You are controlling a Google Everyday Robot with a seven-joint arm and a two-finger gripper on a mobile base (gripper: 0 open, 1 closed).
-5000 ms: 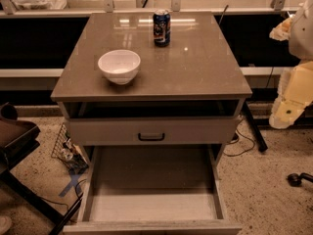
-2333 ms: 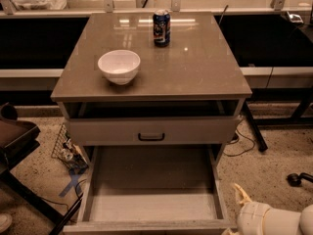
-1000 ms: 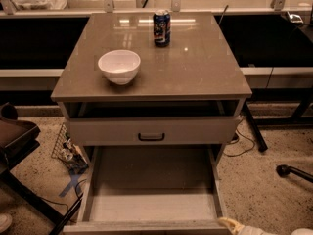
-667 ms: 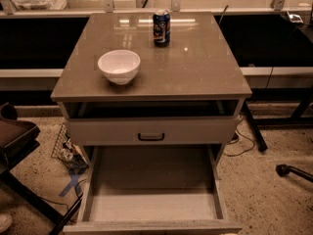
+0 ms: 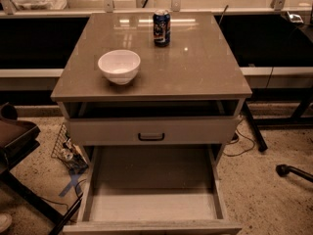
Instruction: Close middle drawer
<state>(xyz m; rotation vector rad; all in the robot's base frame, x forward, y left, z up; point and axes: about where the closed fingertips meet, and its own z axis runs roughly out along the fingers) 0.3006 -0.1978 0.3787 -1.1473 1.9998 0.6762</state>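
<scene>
The middle drawer [image 5: 151, 205] is pulled far out towards me, under the cabinet top [image 5: 200, 70]. It is wide, shallow and empty inside. Only the top rim of its front [image 5: 151, 226] shows at the bottom edge of the view; its handle is hidden. Above it, the taller uppermost drawer front [image 5: 200, 130] with a small dark bar handle [image 5: 151, 136] stands slightly out, with a dark gap under the top. The lowest front is hidden. The gripper is out of view.
A white bowl [image 5: 119, 66] and a blue can [image 5: 161, 28] stand on the cabinet top. A dark chair [image 5: 14, 138] and a wire basket [image 5: 66, 148] are at the left. A black chair base [image 5: 293, 172] and cables [image 5: 239, 143] lie on the floor at the right.
The pale arm went from the right side down to the lower right corner, then left the view. The drawers, bowl and can have not moved.
</scene>
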